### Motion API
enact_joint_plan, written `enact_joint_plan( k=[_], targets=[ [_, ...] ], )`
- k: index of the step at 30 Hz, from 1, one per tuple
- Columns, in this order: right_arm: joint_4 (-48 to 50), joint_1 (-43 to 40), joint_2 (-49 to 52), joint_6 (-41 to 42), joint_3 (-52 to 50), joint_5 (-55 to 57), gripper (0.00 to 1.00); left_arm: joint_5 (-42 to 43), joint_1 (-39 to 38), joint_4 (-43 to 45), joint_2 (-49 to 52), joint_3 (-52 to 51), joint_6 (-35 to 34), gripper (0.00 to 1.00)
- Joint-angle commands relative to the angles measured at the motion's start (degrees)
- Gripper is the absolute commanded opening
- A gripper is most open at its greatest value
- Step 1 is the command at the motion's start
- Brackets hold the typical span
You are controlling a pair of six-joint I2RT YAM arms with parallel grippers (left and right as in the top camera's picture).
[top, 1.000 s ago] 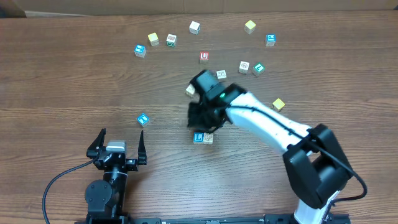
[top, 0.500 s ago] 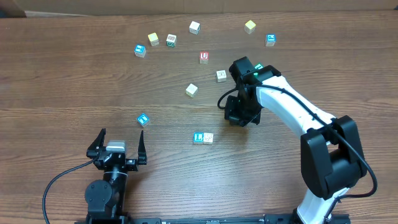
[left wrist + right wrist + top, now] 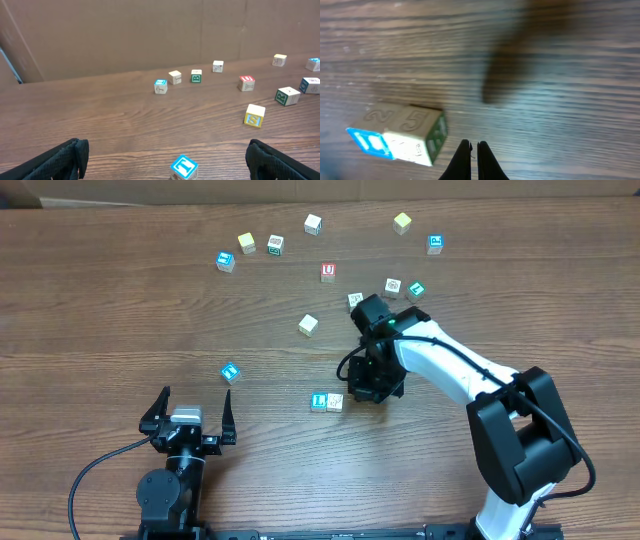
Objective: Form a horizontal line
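A brown wood-grain counter (image 3: 100,310) is filling the overhead view, and a cardboard wall (image 3: 125,35) is standing along its far edge. The horizontal line (image 3: 327,401) is lying a little toward six o'clock of the counter's middle. So far it is two cubes touching side by side, a blue "L" face at the nine o'clock end and a tan face at the three o'clock end.

The right gripper (image 3: 364,388) is hanging just beside it at its three o'clock, with a narrow strip of bare wood showing between gripper and tan cube. In the blurred right wrist view, its fingertips (image 3: 465,152) are pressing together, clenched on nothing. There the horizontal line (image 3: 400,135) is sitting at about ten o'clock of them, apart from them.

The left gripper (image 3: 197,395) is resting near the counter's seven o'clock edge, well apart from the line, released with its jaws spreading wide and nothing between them. A single blue cube (image 3: 231,371) is lying near it at about one o'clock. A cream cube (image 3: 308,325) and a red "U" cube (image 3: 328,271) are sitting toward twelve o'clock of the line. More loose cubes are lying scattered beyond them.
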Motion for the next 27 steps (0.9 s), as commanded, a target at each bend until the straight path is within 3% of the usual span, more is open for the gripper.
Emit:
enact_joint_plan(
  k=[1, 27],
  targets=[
    [0.72, 2.12, -1.22, -0.42, -0.22, -0.94, 0.04, -0.35, 0.22, -0.04, -0.59, -0.2, 1.09, 1.0],
    [3.91, 3.82, -1.22, 0.02, -1.55, 5.7, 0.04, -0.35, 0.22, -0.04, -0.59, -0.2, 1.09, 1.0]
  ],
)
